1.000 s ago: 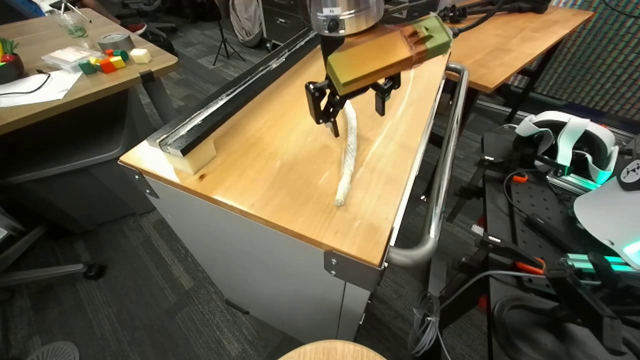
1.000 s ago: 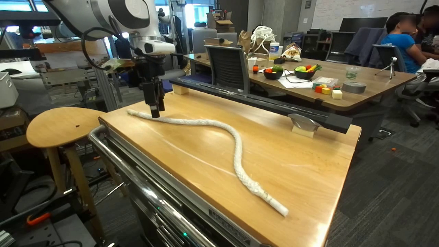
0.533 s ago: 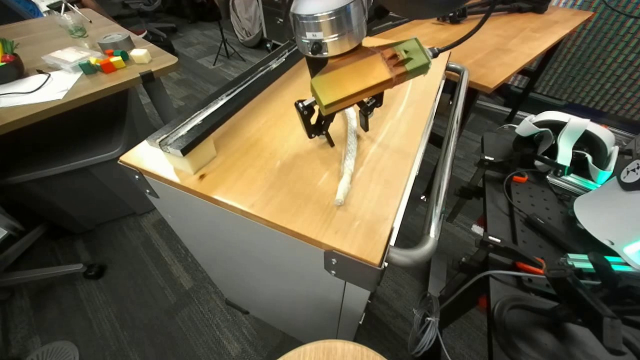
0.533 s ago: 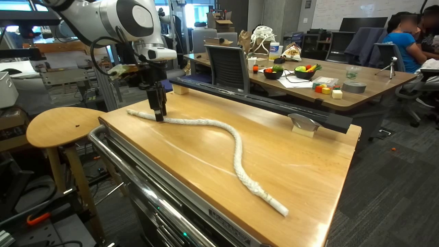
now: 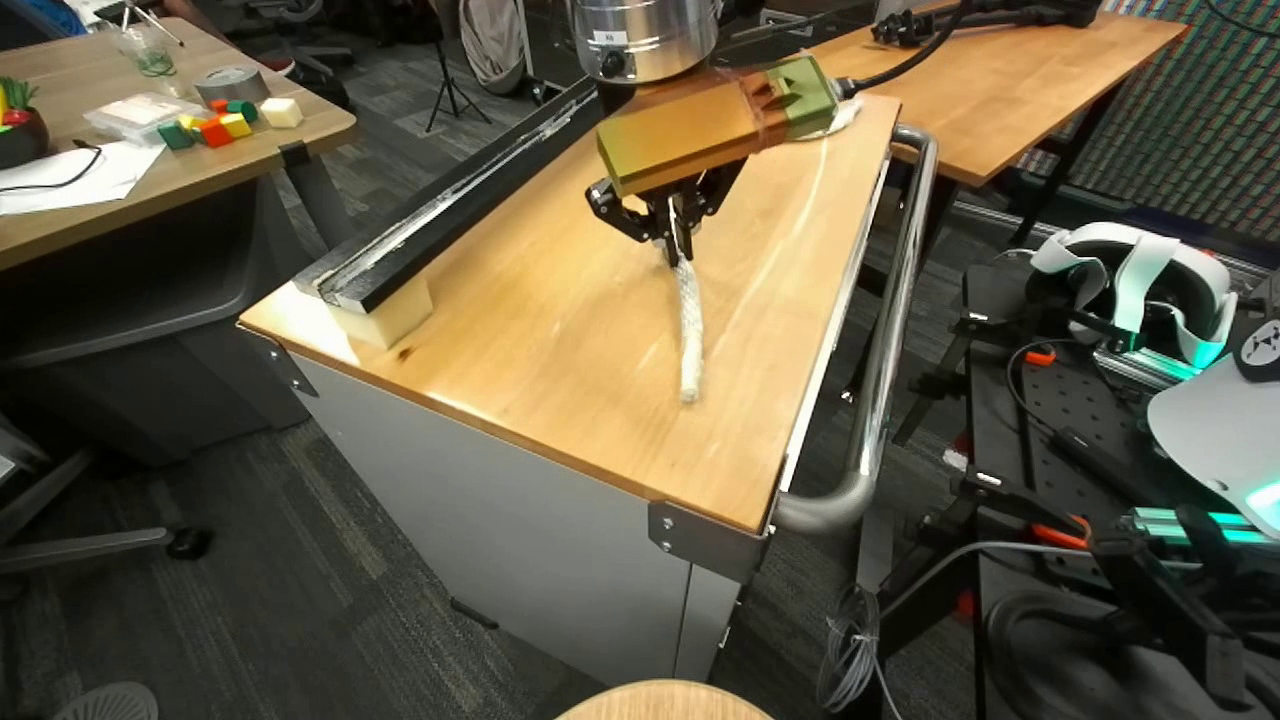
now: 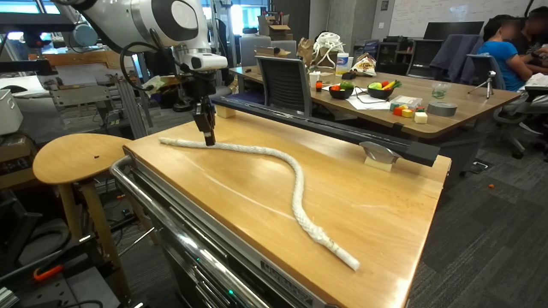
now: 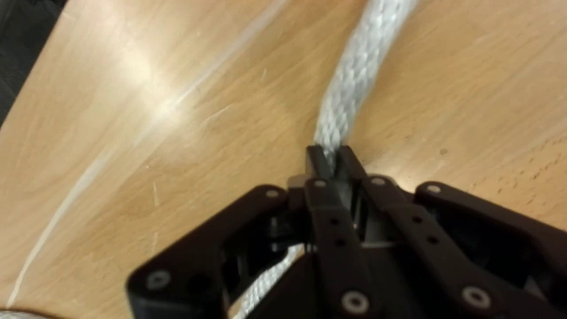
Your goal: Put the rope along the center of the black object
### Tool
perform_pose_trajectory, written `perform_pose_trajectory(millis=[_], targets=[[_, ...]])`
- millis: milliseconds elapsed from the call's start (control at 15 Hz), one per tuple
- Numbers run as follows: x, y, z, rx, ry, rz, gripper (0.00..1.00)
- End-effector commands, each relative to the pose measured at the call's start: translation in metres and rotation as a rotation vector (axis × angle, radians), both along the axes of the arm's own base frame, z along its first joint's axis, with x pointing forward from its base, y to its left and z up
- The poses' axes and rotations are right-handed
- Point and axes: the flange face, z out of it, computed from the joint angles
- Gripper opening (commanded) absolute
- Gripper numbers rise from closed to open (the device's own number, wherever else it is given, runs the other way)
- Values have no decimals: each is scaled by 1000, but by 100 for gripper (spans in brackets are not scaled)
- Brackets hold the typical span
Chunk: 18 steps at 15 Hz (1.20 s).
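Claw [image 7: 330, 155], lower centre of the wrist view: pinching the rope [image 7: 359, 68], white, braided. Step, judged: grasping. Next likely calls for lifting and carrying toward the black rail [image 6: 317, 125], straight, narrow, upper right in an exterior view. Rope snakes across smooth wooden tabletop [image 6: 368, 231], mid-frame there.

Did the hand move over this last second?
Yes: in an exterior view, the hand has shifted to the picture's right, farther from the round stool.

Tape roll [image 6: 442, 110]: on a table [image 6: 479, 102]
Coloured blocks [image 6: 407, 113]: beside the tape roll
Stool [image 6: 75, 156]: well apart from the tape roll
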Motion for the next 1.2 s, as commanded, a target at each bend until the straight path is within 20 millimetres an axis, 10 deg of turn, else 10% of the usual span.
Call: perform_pose_trajectory(millis=[0, 800, 1133], targets=[[11, -8, 16, 58, -36, -52, 0], [29, -118, 142, 475, -322, -461, 2], [54, -111, 151, 436, -338, -440, 2]])
